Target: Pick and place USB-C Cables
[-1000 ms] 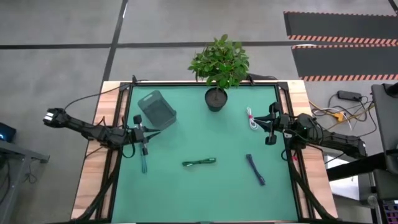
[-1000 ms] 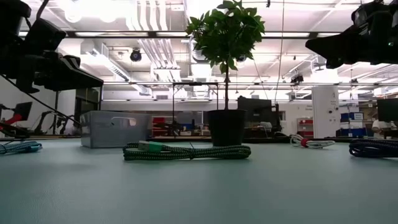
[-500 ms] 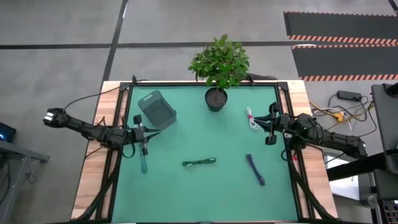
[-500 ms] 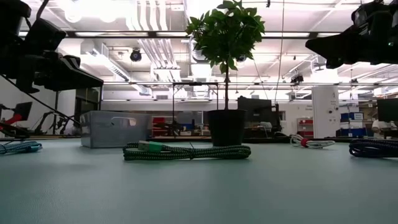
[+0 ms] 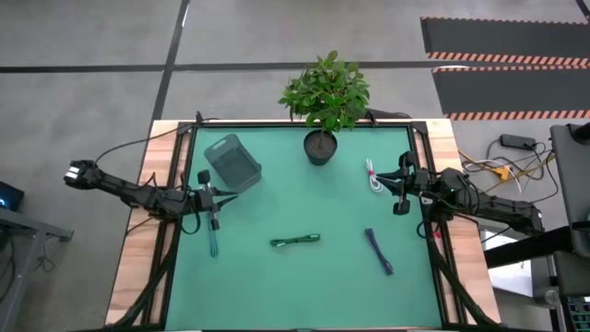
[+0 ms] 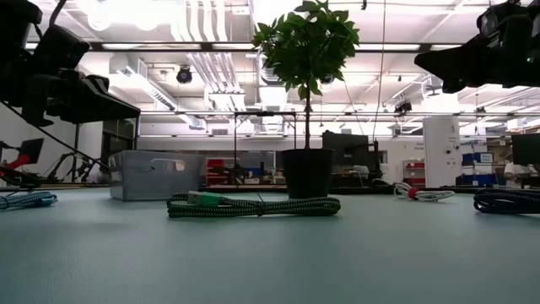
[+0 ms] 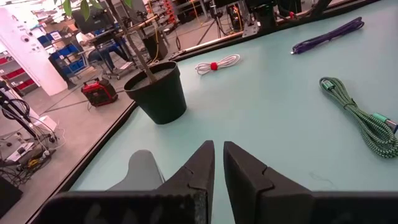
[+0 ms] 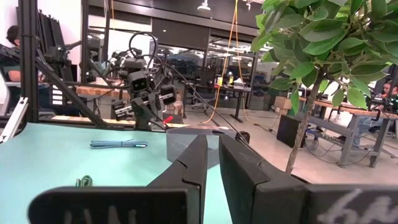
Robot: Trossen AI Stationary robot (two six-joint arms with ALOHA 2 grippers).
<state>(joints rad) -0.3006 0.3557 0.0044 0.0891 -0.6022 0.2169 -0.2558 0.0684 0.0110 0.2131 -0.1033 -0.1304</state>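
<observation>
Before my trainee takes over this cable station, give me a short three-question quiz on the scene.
1. True or false: the left gripper holds the teal cable.
2. Which cable lies nearest the right gripper? A green B white-and-red C purple
3. How many cables lie in the grey bin?

Key: 1 false, it is shut on nothing; 2 B; 3 none visible, all four lie on the mat.

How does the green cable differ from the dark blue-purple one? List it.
Colour: the green cable is green with a braided pattern; the dark blue-purple cable is plain and dark.
Pose: in the high view the green one lies left to right, the purple one diagonally.
Place: green sits mid-mat, purple nearer the right arm's side.
Shared: both lie bundled, untouched, on the teal mat.
</observation>
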